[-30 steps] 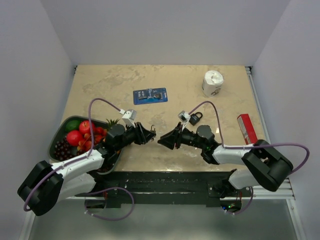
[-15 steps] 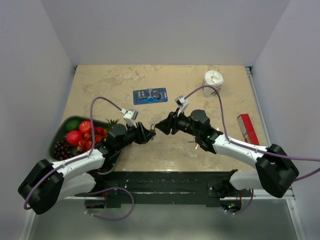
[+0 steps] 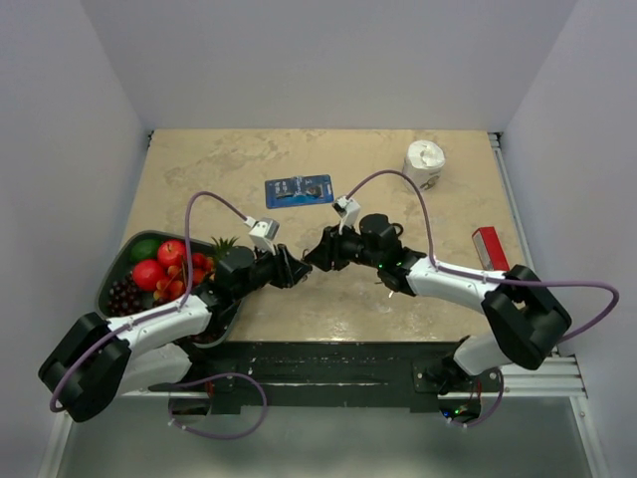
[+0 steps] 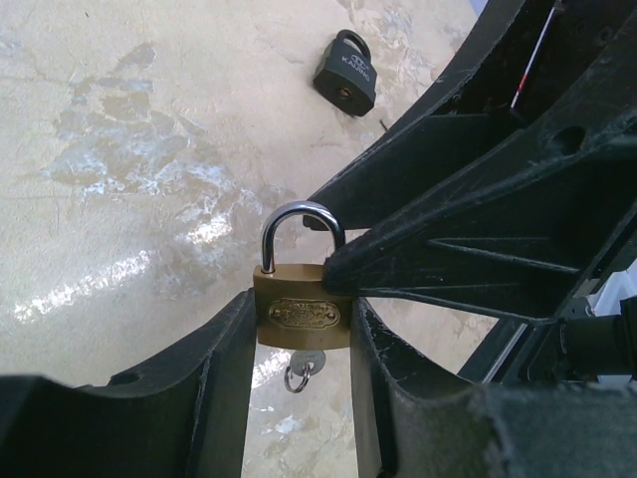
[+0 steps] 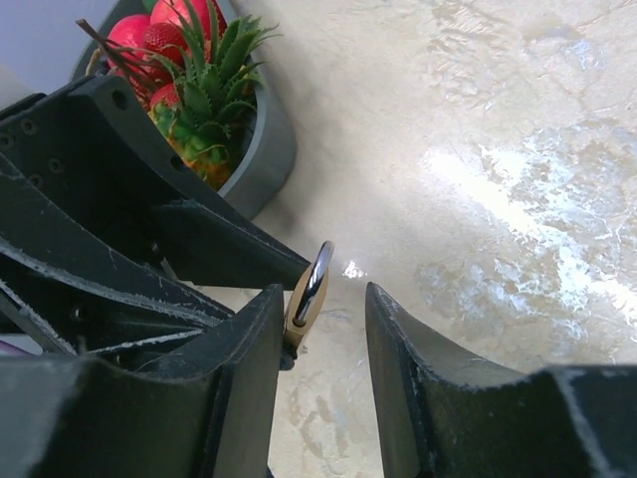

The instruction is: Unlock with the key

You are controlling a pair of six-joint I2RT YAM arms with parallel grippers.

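Observation:
My left gripper [image 4: 304, 334] is shut on a small brass padlock [image 4: 299, 311] and holds it upright above the table. A tiny silver key on a ring [image 4: 301, 366] hangs from its underside. My right gripper [image 5: 323, 309] is open, and the padlock's steel shackle [image 5: 311, 284] stands between its fingers, close against the left one. In the top view the two grippers meet tip to tip, left [image 3: 297, 270] and right [image 3: 313, 256]. A black padlock [image 4: 345, 76] lies on the table beyond them. The bunch of keys with black heads does not show clearly in any view.
A dark bowl of fruit [image 3: 111, 284] sits at the left edge, next to my left arm. A blue card [image 3: 299, 190] lies in the far middle, a white roll [image 3: 423, 164] at the far right, and a red box [image 3: 490, 254] by the right edge.
My right arm has moved a little, bringing its open fingers round the brass padlock's shackle. My left gripper has hardly moved and still holds the padlock.

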